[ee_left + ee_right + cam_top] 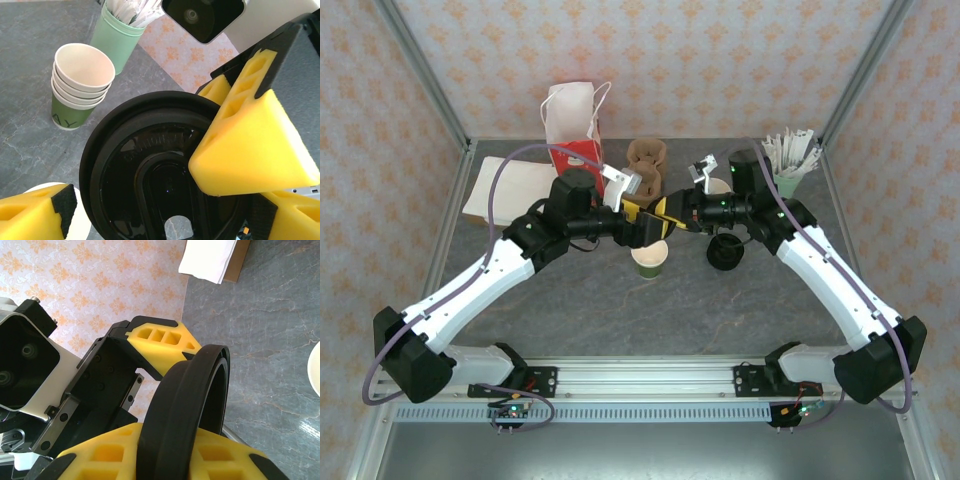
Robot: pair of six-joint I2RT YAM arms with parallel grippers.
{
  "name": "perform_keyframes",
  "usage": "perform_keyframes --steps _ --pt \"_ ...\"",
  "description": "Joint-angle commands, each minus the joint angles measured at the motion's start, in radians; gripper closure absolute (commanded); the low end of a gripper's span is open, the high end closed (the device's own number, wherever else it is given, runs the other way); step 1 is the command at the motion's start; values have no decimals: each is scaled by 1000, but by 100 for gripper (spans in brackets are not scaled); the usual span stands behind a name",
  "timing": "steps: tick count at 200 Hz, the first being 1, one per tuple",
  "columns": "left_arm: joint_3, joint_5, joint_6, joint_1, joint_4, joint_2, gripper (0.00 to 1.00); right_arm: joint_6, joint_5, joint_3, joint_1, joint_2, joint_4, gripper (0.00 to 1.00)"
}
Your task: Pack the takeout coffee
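Handover: right gripper pinches the black lid on edge; left gripper straddles it, jaws wide (no contact); open cup at six o'clock.

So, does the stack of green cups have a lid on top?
No, the stack of green cups is open on top, its cream inside showing.

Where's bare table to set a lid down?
Widest: table's near middle, between the left arm and right arm, near side of the open cup. Small patch left, nearer than the napkins. Crowded at the back: bag, carrier, cup stack, mint cup.
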Motion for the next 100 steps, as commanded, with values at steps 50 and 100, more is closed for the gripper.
perform_keyframes --steps 50,100 --pt "20 15 -13 3 59 0 17 59 -22 25 9 -18 52 79" --pt "25 12 -11 3 47 7 21 102 -23 12 10 -17 97 79"
